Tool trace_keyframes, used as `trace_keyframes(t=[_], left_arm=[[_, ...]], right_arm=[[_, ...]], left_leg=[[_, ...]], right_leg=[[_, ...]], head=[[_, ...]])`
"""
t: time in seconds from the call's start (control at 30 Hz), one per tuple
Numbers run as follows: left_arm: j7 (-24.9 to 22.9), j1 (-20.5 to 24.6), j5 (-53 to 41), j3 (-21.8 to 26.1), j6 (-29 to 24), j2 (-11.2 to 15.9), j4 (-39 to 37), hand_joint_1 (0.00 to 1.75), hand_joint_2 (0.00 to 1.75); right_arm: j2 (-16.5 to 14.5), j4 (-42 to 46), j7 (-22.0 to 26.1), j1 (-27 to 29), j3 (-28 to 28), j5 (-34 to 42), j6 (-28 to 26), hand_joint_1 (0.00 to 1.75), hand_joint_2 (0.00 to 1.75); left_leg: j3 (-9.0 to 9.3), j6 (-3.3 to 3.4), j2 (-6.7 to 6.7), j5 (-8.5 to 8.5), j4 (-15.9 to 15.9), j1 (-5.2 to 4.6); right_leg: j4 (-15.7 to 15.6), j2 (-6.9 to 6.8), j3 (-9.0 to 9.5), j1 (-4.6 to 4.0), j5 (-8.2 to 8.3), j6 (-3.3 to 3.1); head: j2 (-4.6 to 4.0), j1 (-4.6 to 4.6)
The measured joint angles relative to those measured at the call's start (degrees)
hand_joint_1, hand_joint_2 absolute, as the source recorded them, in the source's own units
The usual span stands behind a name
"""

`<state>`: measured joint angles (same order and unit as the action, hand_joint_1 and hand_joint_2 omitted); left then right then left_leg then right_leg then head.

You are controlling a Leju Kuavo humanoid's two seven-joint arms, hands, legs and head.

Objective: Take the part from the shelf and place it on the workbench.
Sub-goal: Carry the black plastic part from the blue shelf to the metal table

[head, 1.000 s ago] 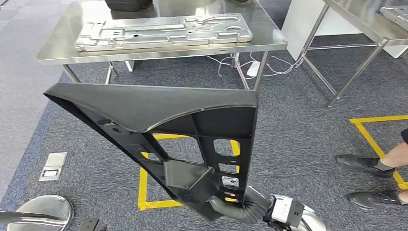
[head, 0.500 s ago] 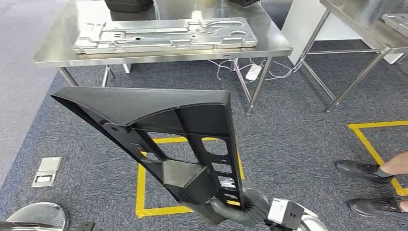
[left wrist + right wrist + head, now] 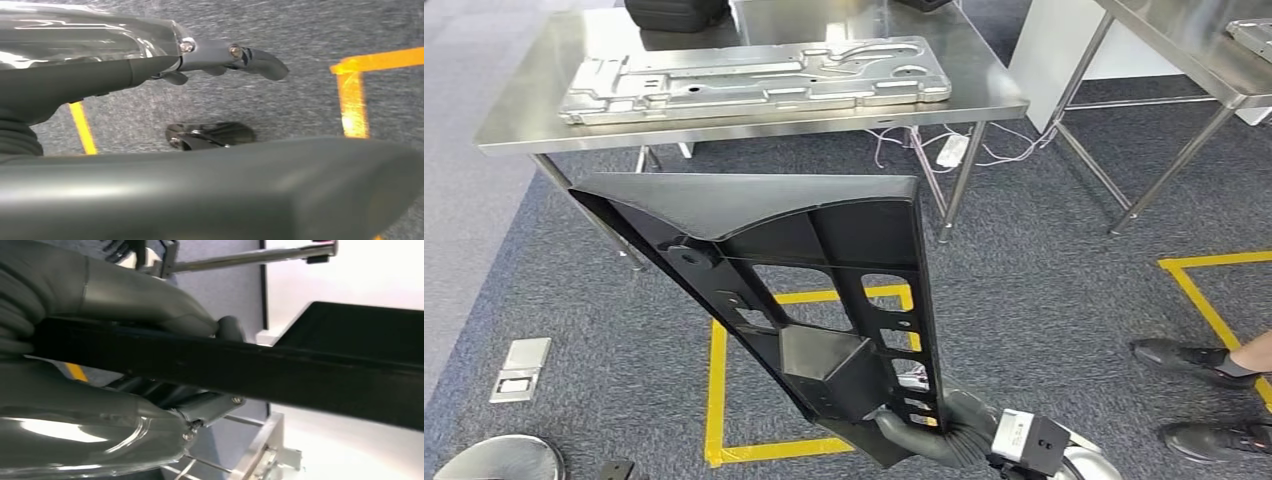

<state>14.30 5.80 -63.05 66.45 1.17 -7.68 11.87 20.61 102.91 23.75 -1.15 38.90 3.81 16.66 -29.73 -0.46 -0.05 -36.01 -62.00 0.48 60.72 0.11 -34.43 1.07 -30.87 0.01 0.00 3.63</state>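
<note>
Clearly the right hand (image 3: 924, 432) clamped the stiff, unwieldy black part (image 3: 764, 250) at its narrow end; left hand (image 3: 220, 55) hung apart, empty.

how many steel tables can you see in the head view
2: one steel table straight ahead, carrying a pressed metal panel; a second table at the far right, cut off by the frame. Others may lie outside view.

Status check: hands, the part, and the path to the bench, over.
Right hand grips black triangular plastic part at its narrow end. Left hand empty, fingers apart. Steel workbench ahead already carries silver stamped metal panel.
</note>
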Motion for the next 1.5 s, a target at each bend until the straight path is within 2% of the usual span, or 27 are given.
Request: trace_keyframes(t=[0.1, 0.13, 0.17, 0.2, 0.27, 0.3, 0.33, 0.4, 0.5, 0.53, 0.6, 0.63, 0.67, 0.7, 0.77, 0.8, 0.83, 0.9, 1.0, 1.07, 1.13, 1.17, 1.2, 1.27, 1.33, 1.4, 1.5], left_arm=[[0.0, -0.1, 0.1, 0.0, 0.0, -0.1, 0.0, 0.0, 1.75], [0.0, -0.2, 0.1, 0.0, 0.0, -0.1, 0.0, 0.0, 1.75], [0.0, -0.4, 0.2, 0.0, 0.0, -0.1, 0.0, 0.0, 1.75], [0.0, -0.5, 0.2, 0.0, 0.0, -0.1, 0.0, 0.0, 1.75], [0.0, -0.5, 0.2, 0.0, 0.0, -0.1, 0.0, 0.0, 1.75], [0.0, -0.6, 0.2, 0.0, 0.0, -0.1, 0.0, 0.0, 1.75], [0.0, -0.6, 0.3, 0.0, 0.0, -0.1, 0.0, 0.0, 1.75], [0.0, -0.6, 0.3, 0.0, -0.1, -0.1, 0.0, 0.0, 1.75], [0.1, -0.7, 0.3, 0.0, -0.1, -0.1, 0.0, 0.0, 1.75], [0.2, -0.7, 0.3, 0.1, 0.0, -0.2, 0.0, 0.0, 1.75], [0.2, -0.6, 0.3, 0.1, 0.0, -0.3, 0.0, 0.0, 1.75], [0.2, -0.6, 0.3, 0.1, 0.0, -0.4, 0.0, 0.0, 1.75], [0.2, -0.6, 0.3, 0.1, 0.0, -0.5, 0.0, 0.0, 1.75], [0.3, -0.7, 0.4, 0.1, 0.0, -0.6, 0.0, 0.0, 1.75], [0.4, -0.6, 0.5, 0.1, 0.1, -0.8, 0.0, 0.0, 1.75], [0.5, -0.6, 0.6, 0.1, 0.1, -0.8, 0.0, 0.0, 1.75], [0.6, -0.5, 0.7, 0.1, 0.1, -0.9, 0.0, 0.0, 1.75], [0.7, -0.3, 0.9, 0.2, 0.1, -1.0, 0.0, 0.0, 1.75], [0.8, -0.2, 1.1, 0.2, 0.1, -1.1, 0.0, 0.0, 1.75], [0.8, -0.2, 1.2, 0.2, 0.1, -1.1, 0.0, 0.0, 1.75], [0.8, -0.5, 1.2, 0.3, 0.1, -1.1, 0.0, 0.0, 1.75], [0.9, -0.6, 1.2, 0.3, 0.1, -1.1, 0.0, 0.0, 1.75], [0.9, -0.8, 1.2, 0.4, 0.1, -1.1, 0.0, 0.0, 1.75], [0.9, -0.9, 1.2, 0.4, 0.1, -1.1, 0.0, 0.0, 1.75], [0.9, -0.9, 1.3, 0.5, 0.0, -1.2, 0.0, 0.0, 1.75], [1.0, -0.8, 1.3, 0.5, 0.0, -1.2, 0.0, 0.0, 1.75], [1.0, -0.8, 1.3, 0.5, 0.0, -1.2, 0.0, 0.0, 1.75]], right_arm=[[0.2, 0.6, -0.1, 0.0, -0.1, 0.0, -0.3, 1.75, 1.75], [0.3, 0.7, -0.2, 0.2, -0.2, 0.0, -0.4, 1.75, 1.75], [0.5, 0.8, -0.2, 0.3, -0.2, -0.1, -0.6, 1.75, 1.75], [0.6, 0.9, -0.2, 0.4, -0.3, -0.2, -0.8, 1.75, 1.75], [0.8, 1.3, -0.2, 0.7, -0.5, -0.4, -1.2, 1.75, 1.75], [1.0, 1.5, -0.2, 0.9, -0.6, -0.5, -1.3, 1.75, 1.75], [1.2, 1.8, -0.2, 1.1, -0.8, -0.7, -1.5, 1.75, 1.75], [1.7, 2.4, -0.2, 1.4, -1.2, -1.0, -1.9, 1.75, 1.75], [2.7, 3.5, -0.4, 1.5, -2.0, -1.2, -2.2, 1.75, 1.75], [3.1, 3.7, -0.5, 1.5, -2.3, -1.2, -2.2, 1.75, 1.75], [3.9, 4.1, -0.8, 1.5, -2.9, -1.1, -2.3, 1.75, 1.75], [4.2, 4.1, -1.1, 1.5, -3.1, -1.1, -2.3, 1.75, 1.75], [4.5, 4.2, -1.2, 1.5, -3.4, -1.0, -2.3, 1.75, 1.75], [4.8, 4.3, -1.3, 1.5, -3.6, -1.0, -2.3, 1.75, 1.75], [5.6, 4.7, -1.4, 1.5, -4.3, -0.9, -2.3, 1.75, 1.75], [6.0, 5.0, -1.5, 1.6, -4.6, -0.8, -2.3, 1.75, 1.75], [6.4, 5.2, -1.5, 1.7, -4.8, -0.8, -2.3, 1.75, 1.75], [7.1, 5.7, -1.6, 2.2, -5.3, -0.7, -2.4, 1.75, 1.75], [8.0, 6.4, -1.8, 3.1, -6.1, -0.7, -2.7, 1.75, 1.75], [8.3, 6.9, -1.9, 3.5, -6.4, -0.8, -3.0, 1.75, 1.75], [8.4, 7.2, -2.0, 4.2, -6.8, -1.1, -3.1, 1.75, 1.75], [8.5, 7.3, -2.0, 4.7, -7.0, -1.2, -3.2, 1.75, 1.75], [8.5, 7.5, -2.0, 5.0, -7.2, -1.3, -3.2, 1.75, 1.75], [8.6, 7.8, -2.0, 5.3, -7.4, -1.4, -3.3, 1.75, 1.75], [8.7, 8.1, -2.0, 5.5, -7.5, -1.5, -3.3, 1.75, 1.75], [8.8, 8.3, -2.0, 5.8, -7.7, -1.6, -3.3, 1.75, 1.75], [9.0, 8.8, -2.0, 6.1, -8.2, -1.6, -3.3, 1.75, 1.75]], left_leg=[[-6.29, -0.5, 0.0, -3.67, -10.7, 0.16], [-8.32, -0.52, 0.0, -3.79, -13.3, 0.16], [-9.45, -0.45, -0.01, -2.69, -14.0, 0.15], [-9.46, -0.26, -0.01, -0.32, -12.3, 0.12], [-7.75, 0.43, -0.04, 5.05, -5.8, -0.1], [-6.85, 0.82, -0.06, 6.6, -3.2, -0.3], [-6.3, 1.16, -0.08, 6.95, -1.6, -0.53], [-5.9, 1.67, -0.1, 5.99, -0.5, -0.81], [-4.72, 2.23, -0.05, 5.47, 1.3, -0.28], [-4.12, 2.44, -0.02, 5.38, 1.7, -0.11], [-3.19, 2.74, 0.0, 4.85, 2.0, -0.1], [-2.74, 2.76, 0.01, 4.48, 1.9, -0.1], [-2.19, 2.72, -0.01, 4.05, 1.9, -0.08], [-1.52, 2.63, -0.03, 3.58, 1.9, -0.05], [0.0, 2.33, -0.07, 2.52, 2.0, 0.01], [0.53, 2.06, -0.09, 2.02, 2.0, -0.04], [0.78, 1.79, -0.11, 1.66, 1.9, -0.11], [0.82, 1.32, -0.1, 1.33, 2.1, -0.23], [0.85, 0.52, -0.08, 0.49, 1.5, -0.19], [-1.89, 0.0, -0.08, -1.53, -3.7, -0.06], [-6.77, -0.24, -0.08, -3.46, -11.2, 0.06], [-8.46, -0.23, -0.08, -3.13, -13.1, 0.06], [-9.2, -0.11, -0.08, -1.69, -12.9, 0.03], [-8.07, 0.57, -0.11, 3.41, -7.6, -0.17], [-6.48, 1.49, -0.14, 6.49, -2.8, -0.65], [-5.89, 2.17, -0.13, 6.1, -1.2, -1.09], [-4.65, 2.6, -0.04, 5.26, 1.2, -0.75]], right_leg=[[-0.1, -0.16, 1.01, 0.06, -0.91, -0.53], [-0.1, -0.1, 1.43, 0.05, -1.27, -0.55], [-0.1, -0.01, 1.97, 0.04, -1.66, -0.53], [-0.1, 0.08, 2.67, 0.03, -2.12, -0.47], [-0.1, 0.16, 4.12, 0.01, -3.11, -0.2], [-0.2, 0.22, 4.56, 0.0, -3.48, 0.05], [-0.3, 0.27, 4.7, 0.02, -3.73, 0.33], [-0.6, 0.31, 4.53, 0.06, -3.87, 1.01], [0.5, 0.11, 4.18, 0.06, -4.78, 1.82], [2.8, 0.09, 3.09, 0.08, -5.71, 1.97], [9.8, 0.08, -1.19, 0.08, -7.94, 2.17], [12.8, 0.08, -3.34, 0.09, -8.31, 2.28], [14.0, 0.07, -4.76, 0.1, -7.59, 2.39], [13.2, 0.07, -5.17, 0.1, -5.72, 2.5], [7.1, -0.01, -3.49, 0.07, -0.63, 2.52], [4.1, -0.05, -2.43, -0.05, 1.0, 2.43], [2.1, -0.07, -1.67, -0.17, 1.55, 2.12], [0.9, 0.02, -1.25, -0.42, 0.88, 1.4], [0.3, 0.04, -0.61, -0.07, 0.18, 0.33], [0.1, -0.08, 0.11, 0.09, -0.33, -0.22], [0.1, -0.11, 0.82, 0.05, -1.04, -0.46], [0.1, -0.06, 1.28, 0.03, -1.43, -0.47], [0.1, 0.02, 1.87, -0.01, -1.85, -0.46], [0.1, 0.15, 3.28, -0.05, -2.75, -0.34], [0.0, 0.22, 4.2, -0.07, -3.49, 0.09], [-0.3, 0.25, 4.22, 0.04, -3.75, 0.72], [-0.1, 0.08, 4.17, 0.03, -4.26, 1.61]], head=[[0.0, 0.04], [0.0, 0.04], [0.0, 0.04], [0.0, 0.04], [0.0, 0.04], [0.0, 0.04], [0.0, 0.05], [0.0, 0.1], [0.0, 0.1], [0.0, 0.09], [0.0, 0.06], [0.0, 0.05], [0.0, 0.05], [0.0, 0.05], [0.0, 0.05], [0.0, 0.05], [0.0, 0.04], [0.0, 0.04], [0.0, 0.06], [0.0, 0.1], [0.0, 0.09], [0.0, 0.09], [0.0, 0.09], [0.0, 0.09], [0.0, 0.09], [0.0, 0.14], [0.0, 0.15]])
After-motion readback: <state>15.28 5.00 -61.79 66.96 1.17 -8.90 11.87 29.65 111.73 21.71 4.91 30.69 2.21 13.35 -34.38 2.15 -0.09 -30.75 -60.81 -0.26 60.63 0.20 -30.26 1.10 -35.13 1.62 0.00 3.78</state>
